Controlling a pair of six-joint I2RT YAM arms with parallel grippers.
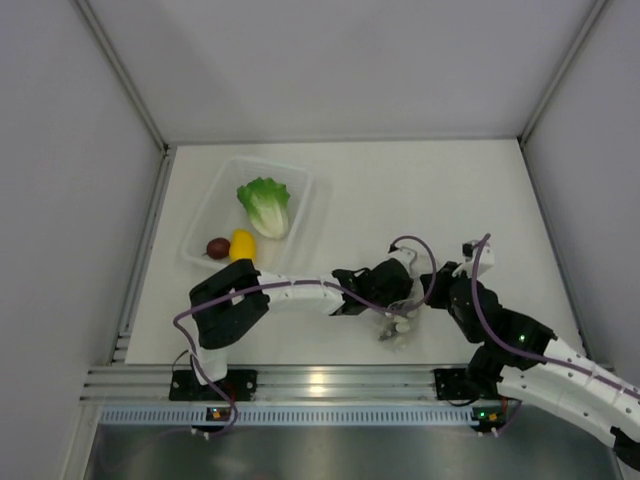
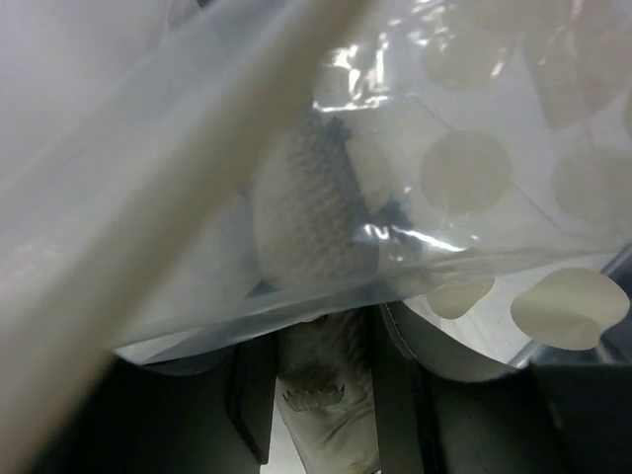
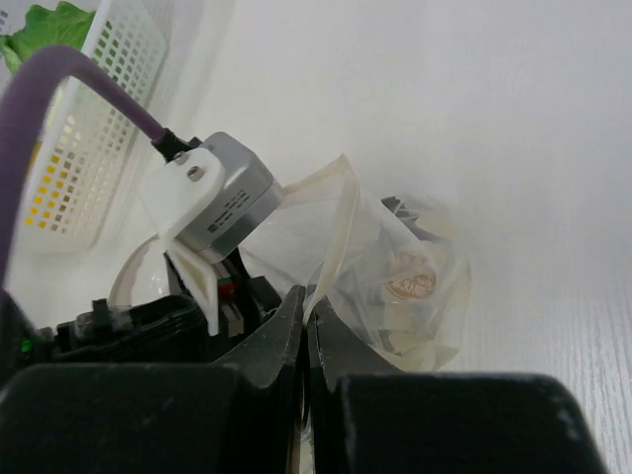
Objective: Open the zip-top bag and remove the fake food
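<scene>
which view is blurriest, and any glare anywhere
left wrist: zip-top bag close to the lens, mostly soft, bright glints on its creases; right wrist: near right gripper blurred, bag sharper; top external: sharp, glare on the metal rail

A lab test cell: white table point(image 1: 400, 190), plain grey panels point(image 1: 60, 200), aluminium mounting rail point(image 1: 330, 380).
</scene>
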